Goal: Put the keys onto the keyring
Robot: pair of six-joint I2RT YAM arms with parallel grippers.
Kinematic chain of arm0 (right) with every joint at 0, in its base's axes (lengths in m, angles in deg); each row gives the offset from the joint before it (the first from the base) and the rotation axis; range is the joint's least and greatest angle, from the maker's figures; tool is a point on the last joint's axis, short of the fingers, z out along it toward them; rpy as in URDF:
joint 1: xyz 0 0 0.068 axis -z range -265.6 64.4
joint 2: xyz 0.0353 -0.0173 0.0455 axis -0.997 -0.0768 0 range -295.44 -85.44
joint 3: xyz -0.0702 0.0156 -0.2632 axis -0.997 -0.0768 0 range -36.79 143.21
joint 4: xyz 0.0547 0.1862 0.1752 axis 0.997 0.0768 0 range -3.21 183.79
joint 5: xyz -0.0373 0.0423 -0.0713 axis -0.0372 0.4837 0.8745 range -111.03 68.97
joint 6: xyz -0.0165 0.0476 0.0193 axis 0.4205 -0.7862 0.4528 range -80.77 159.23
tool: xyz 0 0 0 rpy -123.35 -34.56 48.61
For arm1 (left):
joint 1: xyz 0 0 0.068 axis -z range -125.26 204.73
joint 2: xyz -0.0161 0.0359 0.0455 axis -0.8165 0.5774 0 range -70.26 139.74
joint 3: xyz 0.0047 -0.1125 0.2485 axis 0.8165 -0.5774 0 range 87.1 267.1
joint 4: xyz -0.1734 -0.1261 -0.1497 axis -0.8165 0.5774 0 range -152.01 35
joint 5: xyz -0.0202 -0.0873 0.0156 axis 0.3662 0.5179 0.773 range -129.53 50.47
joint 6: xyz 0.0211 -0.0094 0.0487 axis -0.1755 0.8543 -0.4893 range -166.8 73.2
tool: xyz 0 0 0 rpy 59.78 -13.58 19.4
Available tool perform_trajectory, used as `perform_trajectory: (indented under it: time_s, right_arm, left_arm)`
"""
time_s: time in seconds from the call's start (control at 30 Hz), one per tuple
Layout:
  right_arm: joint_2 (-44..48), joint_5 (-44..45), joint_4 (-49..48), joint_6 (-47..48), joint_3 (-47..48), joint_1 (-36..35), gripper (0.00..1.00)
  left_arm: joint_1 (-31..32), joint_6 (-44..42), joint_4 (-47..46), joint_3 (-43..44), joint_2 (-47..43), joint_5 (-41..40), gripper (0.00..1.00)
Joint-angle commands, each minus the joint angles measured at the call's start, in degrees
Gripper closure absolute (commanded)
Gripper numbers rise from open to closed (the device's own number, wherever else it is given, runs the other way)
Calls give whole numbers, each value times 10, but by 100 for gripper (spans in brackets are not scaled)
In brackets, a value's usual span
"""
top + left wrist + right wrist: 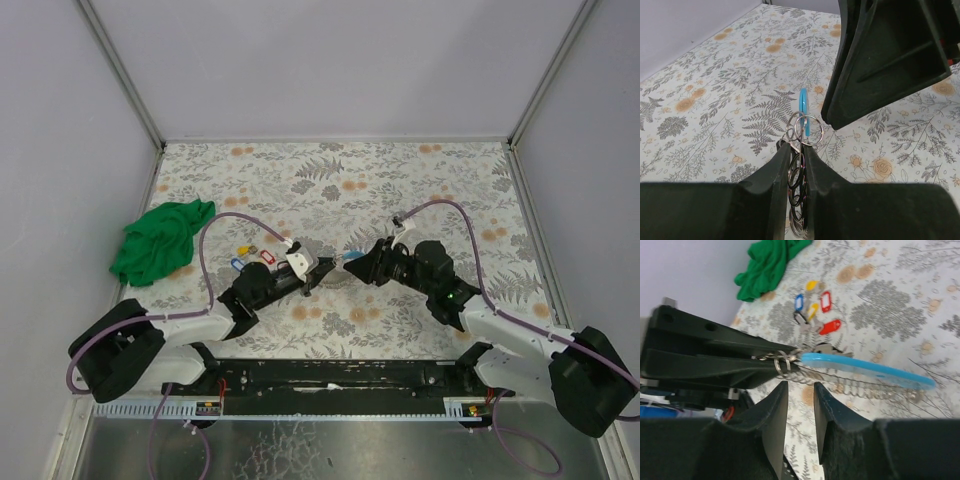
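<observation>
Floral-patterned covering spreads over the table (420,190), which pale walls close in on three sides. A crumpled green cloth (160,240) lies at the left edge of the overhead view.

Both arms reach in toward the middle of that view, and their tips nearly meet there. The left gripper (322,268) is clenched on the keyring (351,257). In the left wrist view its two fingers (780,175) pinch a stack of thin metal rings at bottom centre. The keyring's bright light-blue arc (803,112) stands up just beyond them, in the centre of the frame.

The right gripper (352,265) faces it from the right, jaws apart and gripping nothing. In the right wrist view its fingers (777,410) sit at bottom centre with a clear gap between them. The light-blue part and a metal coil run across the frame just above their tips, out of the left gripper's black tip at centre left.

The keys (252,258) lie loose on the table just left of the left gripper, between it and the green cloth. The right wrist view shows them at upper centre (815,310) with red, blue and yellow tags.
</observation>
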Motion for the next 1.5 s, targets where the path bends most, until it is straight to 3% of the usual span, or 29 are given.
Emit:
perform_trajectory:
  time_s: [0.0, 0.53, 0.73, 1.1, 1.27, 1.47]
  right_arm:
    - [-9, -39, -161, -70, -12, 6, 66]
    - [-57, -21, -252, -114, -37, 9, 67]
    - [-59, -5, -244, -118, -43, 9, 68]
    - [-93, -44, -308, -136, -41, 8, 73]
    - [-90, -43, -302, -133, -42, 8, 79]
    - [-56, -33, -228, -69, -30, 8, 93]
  left_arm:
    - [6, 17, -77, 6, 8, -26, 100]
    - [13, 39, -96, 7, 15, -43, 100]
    - [15, 43, -102, 5, 16, -51, 100]
    - [23, 43, -107, 7, 25, -63, 100]
    - [28, 42, -108, 7, 25, -69, 100]
    - [29, 41, -100, 3, 21, -73, 98]
